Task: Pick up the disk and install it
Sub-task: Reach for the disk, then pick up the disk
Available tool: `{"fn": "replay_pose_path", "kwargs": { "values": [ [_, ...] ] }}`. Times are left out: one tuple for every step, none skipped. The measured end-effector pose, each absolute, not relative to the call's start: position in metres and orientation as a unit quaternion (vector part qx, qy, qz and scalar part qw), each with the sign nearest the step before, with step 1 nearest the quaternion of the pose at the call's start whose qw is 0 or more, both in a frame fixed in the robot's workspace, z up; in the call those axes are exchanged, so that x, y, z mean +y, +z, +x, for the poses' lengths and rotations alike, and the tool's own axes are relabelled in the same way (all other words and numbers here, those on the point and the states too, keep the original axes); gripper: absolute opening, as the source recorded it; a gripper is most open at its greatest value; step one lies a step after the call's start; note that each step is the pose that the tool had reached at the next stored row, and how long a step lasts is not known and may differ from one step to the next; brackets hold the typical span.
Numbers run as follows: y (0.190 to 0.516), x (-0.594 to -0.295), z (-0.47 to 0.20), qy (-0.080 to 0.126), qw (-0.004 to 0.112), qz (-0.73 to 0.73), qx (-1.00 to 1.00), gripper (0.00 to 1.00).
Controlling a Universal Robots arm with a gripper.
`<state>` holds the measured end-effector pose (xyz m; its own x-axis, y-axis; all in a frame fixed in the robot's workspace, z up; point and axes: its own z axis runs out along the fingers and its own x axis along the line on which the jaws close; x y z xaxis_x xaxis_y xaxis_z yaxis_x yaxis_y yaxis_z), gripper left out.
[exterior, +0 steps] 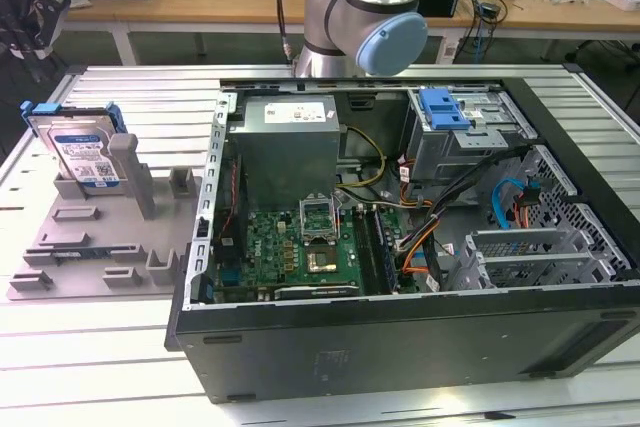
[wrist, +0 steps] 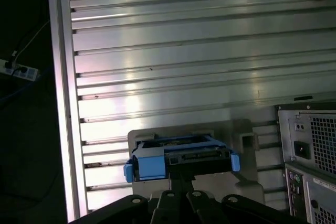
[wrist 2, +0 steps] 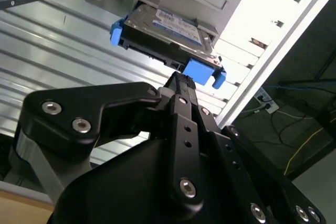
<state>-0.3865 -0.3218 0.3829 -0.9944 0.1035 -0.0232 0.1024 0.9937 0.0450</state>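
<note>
The silver-grey, blue-framed metal disk (wrist 2: 164,25) stands in a grey plastic rack (exterior: 95,242). On the black gripper (wrist 2: 179,81) the jaws look pressed together, holding nothing. They should spread squarely around the disk's edges.

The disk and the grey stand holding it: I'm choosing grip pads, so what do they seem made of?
The flat rectangular silver-grey disk looks like bare metal, with a dull sheen, under a white-and-blue paper-like label. Its blue carrier frame looks like moulded plastic: uniform colour, matte. The grey slotted stand is matte, likely plastic, though painted metal is possible.

1 disk (exterior: 85,155), 1 grey fixture (exterior: 80,247), 1 computer case (exterior: 400,347)
</note>
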Motion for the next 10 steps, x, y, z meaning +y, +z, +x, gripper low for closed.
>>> {"fn": "replay_pose_path", "kwargs": {
  "values": [
    [0.3828,-0.3218,-0.3864,0.022,0.013,0.052,0.998,0.11],
    [0.3828,-0.3218,-0.3865,0.022,0.013,0.052,0.998,0.11],
    [0.3828,-0.3218,-0.3864,0.022,0.013,0.052,0.998,0.11],
    [0.3828,-0.3218,-0.3864,0.022,0.013,0.052,0.998,0.11],
    [0.3829,-0.3218,-0.3864,0.022,0.013,0.052,0.998,0.11],
    [0.3828,-0.3218,-0.3864,0.022,0.013,0.052,0.998,0.11],
    [0.3828,-0.3218,-0.3864,0.022,0.013,0.052,0.998,0.11],
    [0.3828,-0.3218,-0.3864,0.022,0.013,0.053,0.998,0.11],
    [0.3828,-0.3218,-0.3864,0.022,0.013,0.053,0.998,0.11],
    [0.3828,-0.3218,-0.3864,0.022,0.013,0.053,0.998,0.11]
  ]
}}
